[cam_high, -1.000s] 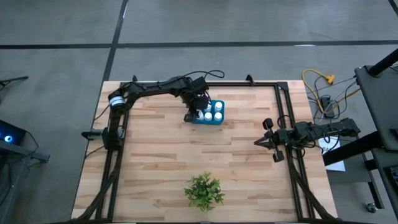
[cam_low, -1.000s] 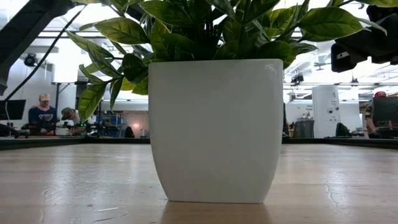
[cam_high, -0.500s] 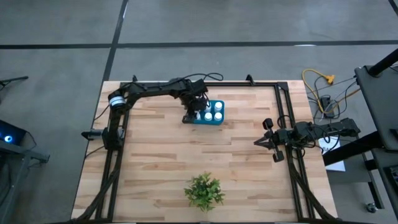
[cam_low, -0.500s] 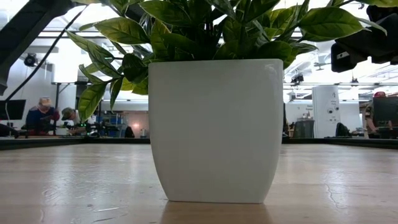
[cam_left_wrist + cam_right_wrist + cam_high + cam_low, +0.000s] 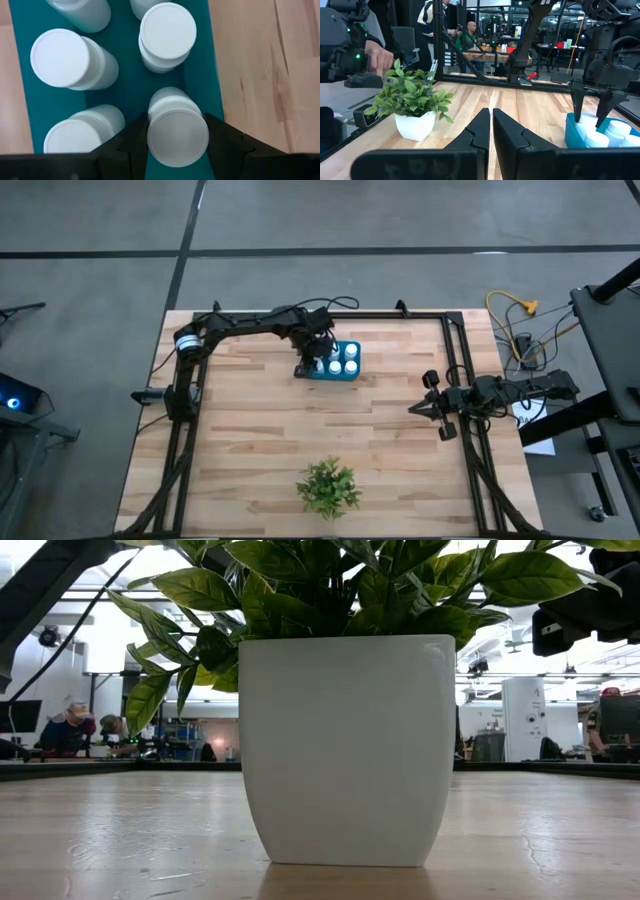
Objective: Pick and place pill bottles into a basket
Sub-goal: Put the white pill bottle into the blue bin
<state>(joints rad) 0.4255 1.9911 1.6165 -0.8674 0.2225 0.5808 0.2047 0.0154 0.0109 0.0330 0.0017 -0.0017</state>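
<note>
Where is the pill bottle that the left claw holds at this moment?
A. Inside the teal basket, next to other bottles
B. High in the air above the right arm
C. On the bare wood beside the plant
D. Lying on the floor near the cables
A: in the left wrist view the left claw has one finger on each side of a pill bottle over the teal basket floor, next to other bottles.

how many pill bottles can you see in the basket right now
6, all in the basket, in the left wrist view: one between the left gripper fingers, one beside it, two mid-row, two cut off at the edge.
</note>
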